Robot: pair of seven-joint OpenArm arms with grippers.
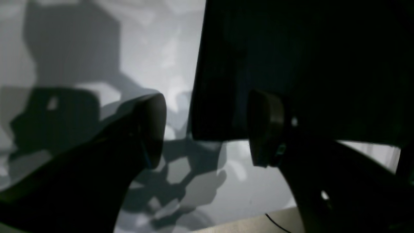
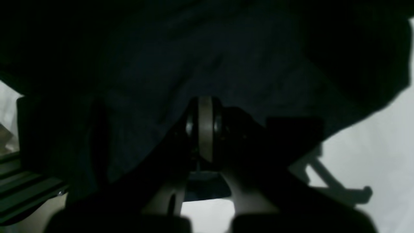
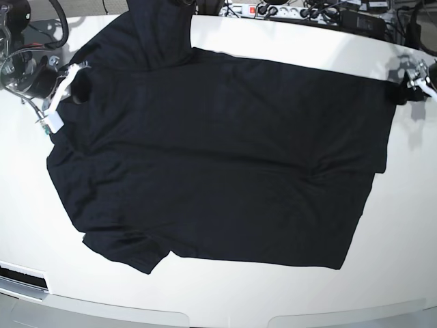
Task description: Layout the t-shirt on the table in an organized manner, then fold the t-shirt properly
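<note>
The black t-shirt (image 3: 225, 157) lies spread out over the white table (image 3: 403, 225), with one sleeve reaching to the back edge. My right gripper (image 3: 74, 82) is at the shirt's left edge. In the right wrist view it (image 2: 205, 106) is shut, with the dark t-shirt fabric (image 2: 226, 58) below its bare tips. My left gripper (image 3: 403, 87) is at the shirt's far right corner. In the left wrist view it (image 1: 207, 126) is open, above the table (image 1: 161, 48), and the shirt's corner lies below, seen between its pads.
A power strip and cables (image 3: 287, 10) run along the table's back edge. A round black device (image 3: 13, 14) and cables stand at the back left. A dark slatted surface (image 2: 19, 191) lies beyond the table's edge by the right gripper.
</note>
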